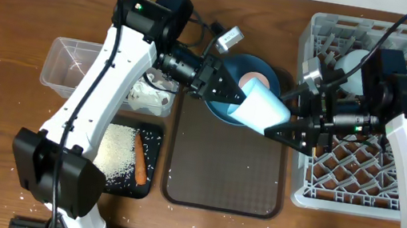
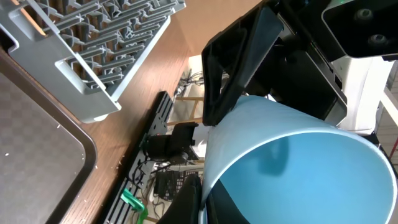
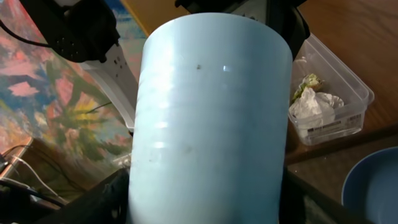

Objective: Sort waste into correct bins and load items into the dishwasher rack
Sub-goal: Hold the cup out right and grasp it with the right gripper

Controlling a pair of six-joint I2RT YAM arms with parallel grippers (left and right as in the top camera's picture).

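Note:
The light blue cup [image 1: 257, 106] hangs tilted above the brown serving tray, held between both arms. My left gripper [image 1: 225, 91] pinches its rim, one finger inside, as the left wrist view [image 2: 202, 199] shows. My right gripper [image 1: 281, 126] is part open round the cup's body [image 3: 211, 112], a finger on each side. The dark blue plate [image 1: 270, 75] lies behind the cup with the pale pink cup [image 1: 255, 80] on it. The grey dishwasher rack [image 1: 385, 198] stands at the right. No chopsticks show.
The clear tub [image 1: 65, 69] holds crumpled white paper [image 3: 314, 106] and a green-yellow wrapper [image 3: 309, 82]. The black tray [image 1: 153, 135] holds rice [image 1: 117, 154] and the carrot [image 1: 142, 160]. The brown tray [image 1: 228, 166] lies in the middle. A pale round item [image 1: 353, 59] sits in the rack.

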